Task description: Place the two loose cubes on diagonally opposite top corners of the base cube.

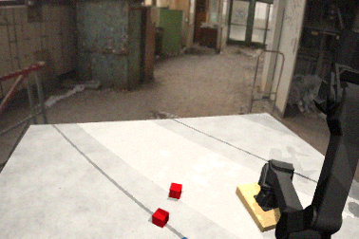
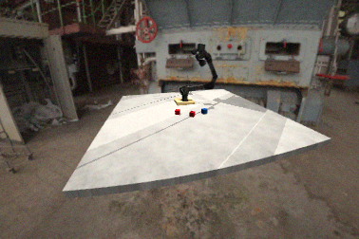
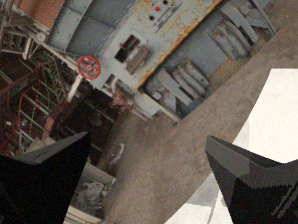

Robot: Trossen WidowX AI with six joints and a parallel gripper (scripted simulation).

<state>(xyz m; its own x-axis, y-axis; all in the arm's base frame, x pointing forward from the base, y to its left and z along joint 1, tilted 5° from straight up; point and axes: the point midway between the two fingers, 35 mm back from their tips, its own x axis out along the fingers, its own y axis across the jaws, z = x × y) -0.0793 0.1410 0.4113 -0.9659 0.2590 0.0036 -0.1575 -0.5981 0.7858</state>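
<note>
One red cube (image 1: 176, 191) (image 2: 178, 112) lies on the table. Another red cube (image 1: 160, 217) (image 2: 192, 114) lies apart from it, nearer the blue cube. The blue cube (image 1: 184, 238) (image 2: 204, 111) shows only as a sliver at the bottom edge of the top view; in the exterior view it sits to the right of both red cubes, with nothing on top. My gripper (image 3: 149, 141) is open and empty, raised high above the table and well away from the cubes. No cube shows in the wrist view.
The white table (image 1: 119, 145) (image 2: 157, 155) carries the cubes. The yellow base plate (image 1: 252, 197) (image 2: 177, 102) lies under the arm's foot. The black arm (image 1: 332, 174) (image 2: 212, 75) rises from it. Table edges drop to the floor.
</note>
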